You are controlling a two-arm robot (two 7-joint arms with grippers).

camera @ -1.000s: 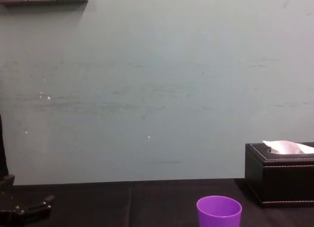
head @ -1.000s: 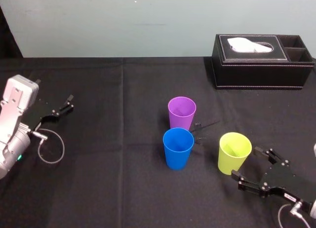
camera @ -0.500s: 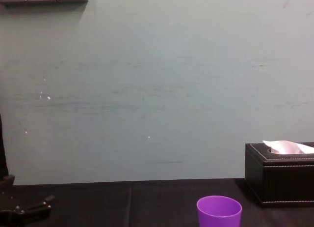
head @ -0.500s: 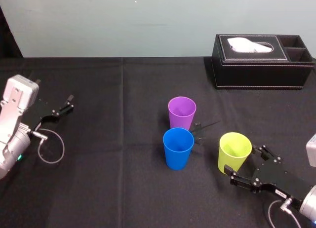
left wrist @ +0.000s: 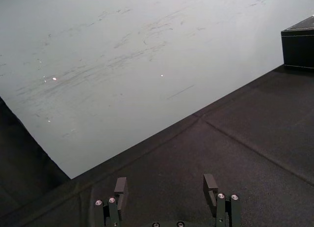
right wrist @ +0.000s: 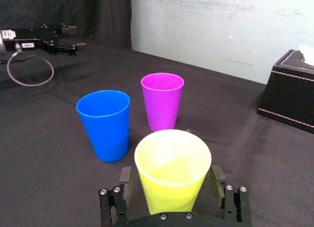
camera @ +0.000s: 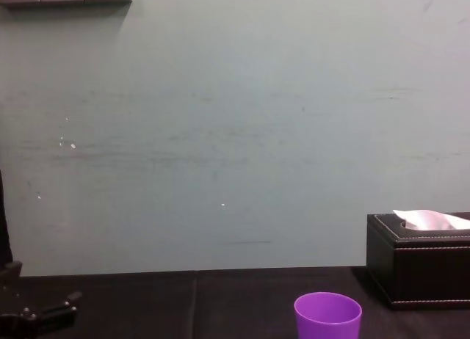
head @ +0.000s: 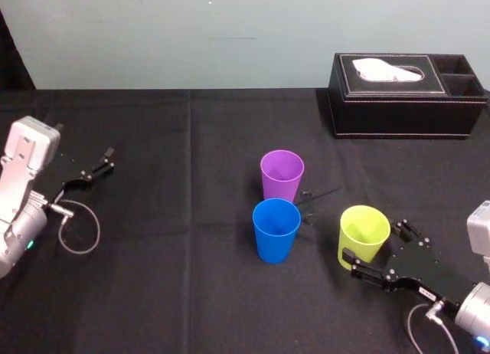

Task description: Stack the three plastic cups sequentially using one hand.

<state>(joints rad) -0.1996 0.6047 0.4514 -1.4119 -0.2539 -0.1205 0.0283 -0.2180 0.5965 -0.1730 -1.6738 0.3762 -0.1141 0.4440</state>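
When judged from the head view, looks risky for the right gripper point(head: 375, 240), spread either side of the yellow-green cup point(head: 364, 233) near the blue cup point(head: 276, 227), with the left gripper point(head: 106, 161) parked far left, also spread. From the right wrist, no clear contact yet; could tip it or shove it against the blue one if closed off-centre. From the chest, purple cup point(camera: 327, 315) upright, out of harm's way.

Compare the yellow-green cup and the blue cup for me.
The yellow-green cup stands between the jaws of the open right gripper; the blue cup stands free. The yellow-green cup is nearer the robot's right; the blue cup is in front of the purple cup. Both are upright, empty and alike in shape.
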